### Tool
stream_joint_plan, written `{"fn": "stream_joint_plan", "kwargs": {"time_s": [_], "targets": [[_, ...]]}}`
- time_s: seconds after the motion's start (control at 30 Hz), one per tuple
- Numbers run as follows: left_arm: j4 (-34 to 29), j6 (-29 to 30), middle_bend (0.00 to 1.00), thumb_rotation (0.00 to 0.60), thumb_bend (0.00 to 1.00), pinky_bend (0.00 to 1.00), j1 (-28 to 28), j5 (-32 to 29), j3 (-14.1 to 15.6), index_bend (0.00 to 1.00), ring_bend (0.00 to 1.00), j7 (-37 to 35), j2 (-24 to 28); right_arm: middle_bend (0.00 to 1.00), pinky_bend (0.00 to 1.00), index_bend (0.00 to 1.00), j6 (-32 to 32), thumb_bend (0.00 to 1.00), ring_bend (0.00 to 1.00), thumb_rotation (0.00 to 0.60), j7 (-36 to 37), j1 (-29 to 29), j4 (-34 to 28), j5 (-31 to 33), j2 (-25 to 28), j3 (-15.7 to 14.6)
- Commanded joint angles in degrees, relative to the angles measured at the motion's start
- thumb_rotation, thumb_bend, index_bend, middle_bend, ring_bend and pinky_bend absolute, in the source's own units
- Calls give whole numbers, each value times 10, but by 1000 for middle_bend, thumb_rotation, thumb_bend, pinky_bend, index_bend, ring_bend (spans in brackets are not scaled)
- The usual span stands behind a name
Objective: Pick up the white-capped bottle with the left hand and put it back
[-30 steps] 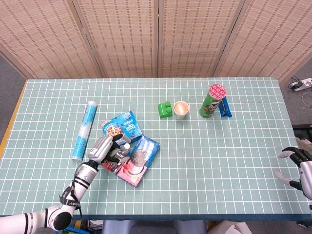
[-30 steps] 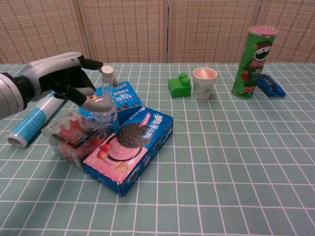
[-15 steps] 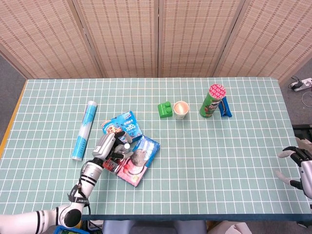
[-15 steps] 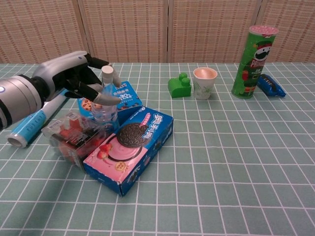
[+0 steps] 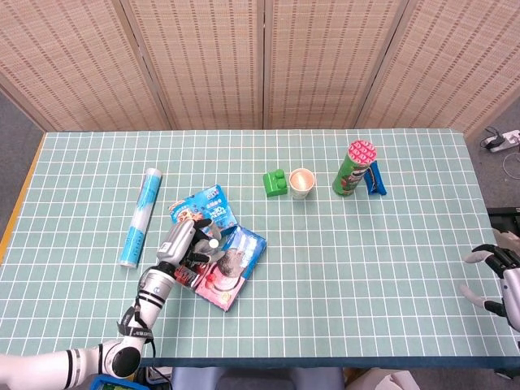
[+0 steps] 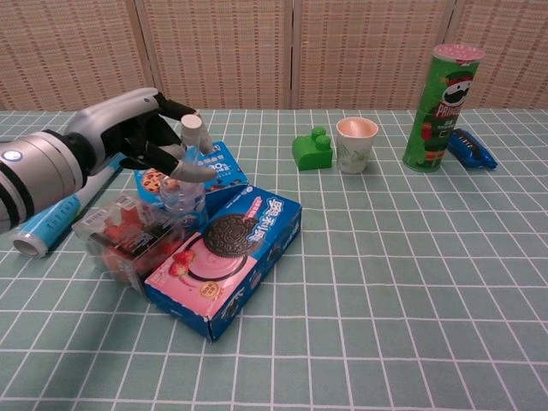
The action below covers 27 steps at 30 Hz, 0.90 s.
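The white-capped bottle (image 6: 183, 190) stands upright on the table, wedged between a clear snack pack (image 6: 128, 231) and a pink Oreo box (image 6: 227, 253). In the head view only its cap (image 5: 212, 242) shows. My left hand (image 6: 137, 135) reaches in from the left and wraps around the bottle's neck, with fingers (image 6: 177, 163) curled across the front just below the cap. The same left hand (image 5: 180, 242) covers the bottle body in the head view. My right hand (image 5: 496, 272) hovers at the table's right edge with its fingers spread, holding nothing.
A blue cookie pack (image 6: 218, 167) lies right behind the bottle. A blue tube (image 5: 140, 216) lies to the left. Further back stand a green block (image 5: 275, 184), a paper cup (image 5: 301, 182), a Pringles can (image 5: 353, 168) and a dark blue packet (image 6: 473, 147).
My left hand has moved right and closed in on the bottle, its fingers curling tighter around the neck. The bottle has stayed in place. The right hand has not moved.
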Motion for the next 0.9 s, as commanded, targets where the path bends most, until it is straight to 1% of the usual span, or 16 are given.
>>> {"fn": "stream_joint_plan", "kwargs": {"time_s": [0.03, 0.23, 0.63, 0.9], "targets": [[0, 0, 1000, 600, 240, 1000, 0, -1, 0, 699, 950, 1, 0, 372, 585, 436, 0, 98, 345, 600, 1, 0, 0, 0, 0, 0], [3, 10, 1000, 600, 293, 1000, 0, -3, -1, 724, 950, 9, -6, 372, 585, 437, 2, 99, 345, 600, 2, -1, 1, -1, 1, 0], [0, 22, 1000, 600, 305, 1000, 4, 0, 0, 783, 950, 17, -10, 372, 585, 437, 2, 98, 345, 600, 4, -1, 1, -1, 1, -1], [-19, 32, 1000, 600, 306, 1000, 5, -1, -3, 815, 950, 35, 1, 372, 585, 437, 0, 99, 345, 600, 3, 0, 2, -1, 1, -1]]}}
